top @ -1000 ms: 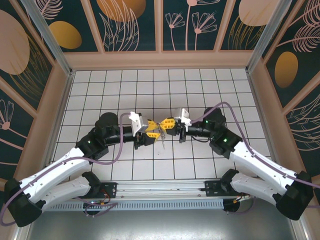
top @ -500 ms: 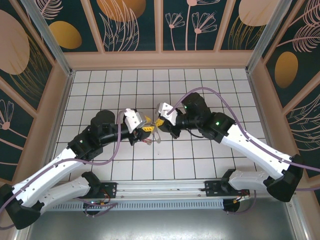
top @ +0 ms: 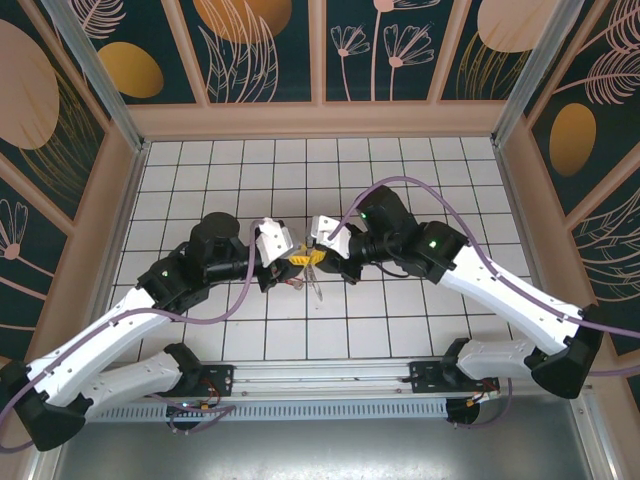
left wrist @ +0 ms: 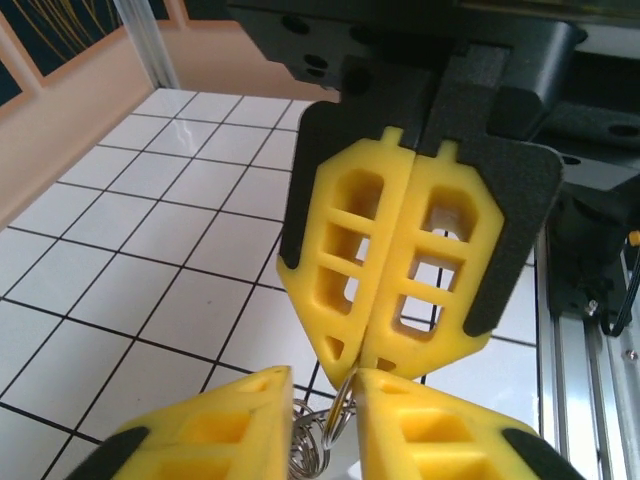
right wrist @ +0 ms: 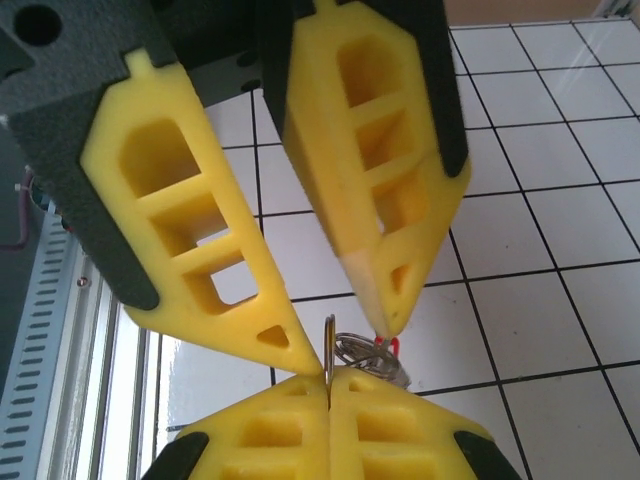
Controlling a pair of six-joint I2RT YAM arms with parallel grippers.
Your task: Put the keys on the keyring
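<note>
While the right tool (right wrist: 328,376) pinches the keyring (right wrist: 329,340), keys (top: 314,288) dangle below it.

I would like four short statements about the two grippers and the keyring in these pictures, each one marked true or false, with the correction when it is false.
1. The right gripper is shut on the thin keyring. True.
2. The left gripper is fully closed, its tips touching. False: its fingers stand apart, with the keyring in the gap between them.
3. A small red piece shows beside the keyring, close to the fingertips. True.
4. The two grippers are far apart, one at each side wall. False: they meet tip to tip above the middle of the tiled floor.
</note>
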